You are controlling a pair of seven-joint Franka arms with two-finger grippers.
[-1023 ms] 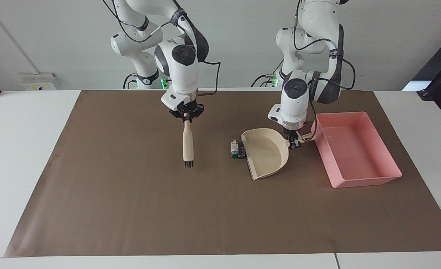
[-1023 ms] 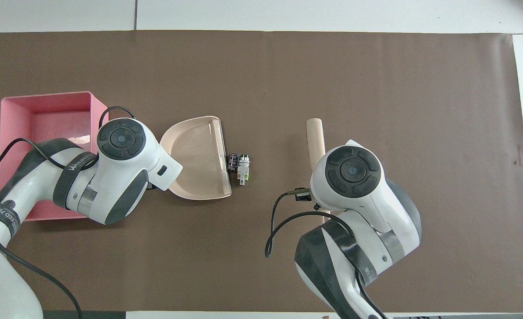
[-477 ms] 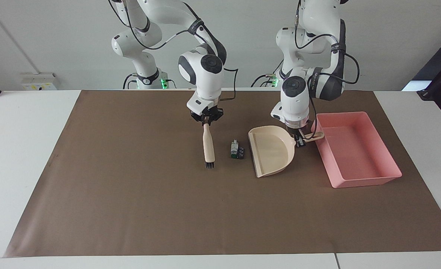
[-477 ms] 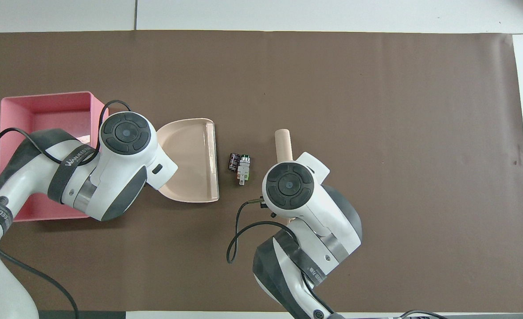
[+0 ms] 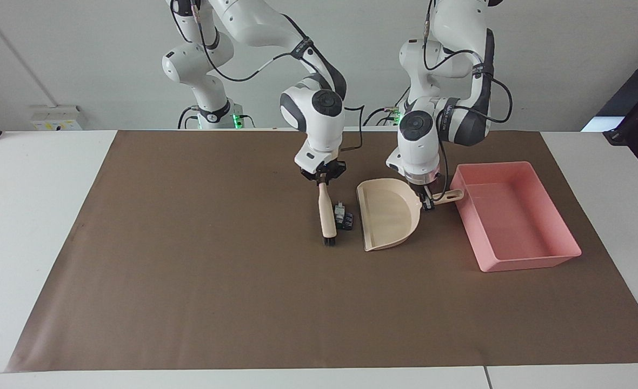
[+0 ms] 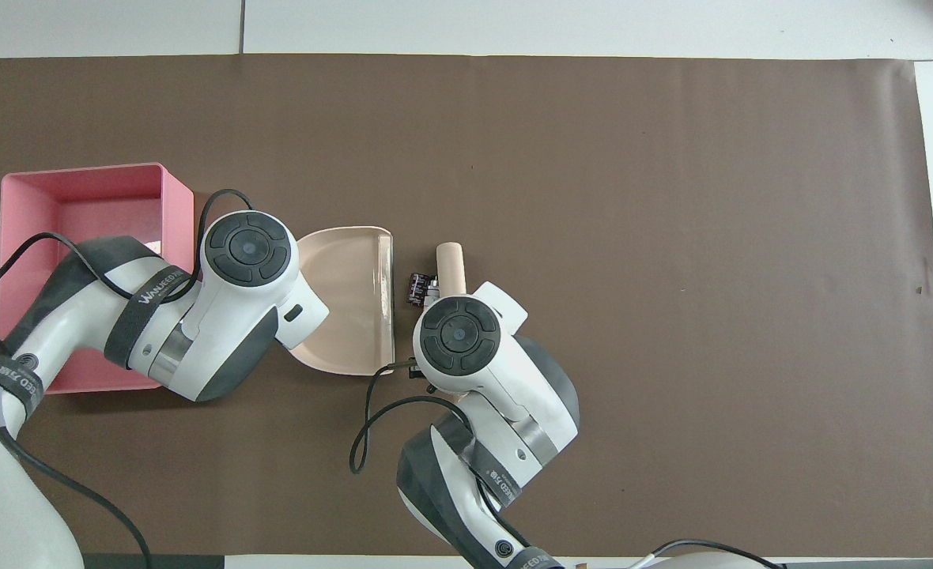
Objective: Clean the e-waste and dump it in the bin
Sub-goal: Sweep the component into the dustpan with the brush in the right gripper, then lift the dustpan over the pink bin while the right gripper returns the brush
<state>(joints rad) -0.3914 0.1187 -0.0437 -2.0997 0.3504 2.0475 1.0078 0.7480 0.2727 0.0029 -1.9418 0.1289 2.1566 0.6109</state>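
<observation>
The e-waste [image 5: 344,216], a white bit with a green end and a small dark block, lies on the brown mat between brush and dustpan; it also shows in the overhead view [image 6: 417,288]. My right gripper [image 5: 323,179] is shut on a wooden brush [image 5: 327,213], whose dark bristles touch the mat right beside the e-waste. My left gripper [image 5: 426,200] is shut on the handle of the beige dustpan [image 5: 386,215], whose open edge faces the e-waste a small gap away. The pink bin [image 5: 530,262] stands beside the dustpan, toward the left arm's end.
A brown paper mat [image 5: 189,281] covers most of the white table. In the overhead view the arms' wrists hide both grippers, the brush [image 6: 451,263] pokes out past the right wrist, and the dustpan [image 6: 352,296] and bin [image 6: 87,168] partly show.
My right arm has carried the brush toward the left arm's end, from well apart to right beside the e-waste. The dustpan has drawn back slightly from the e-waste, leaving a small gap.
</observation>
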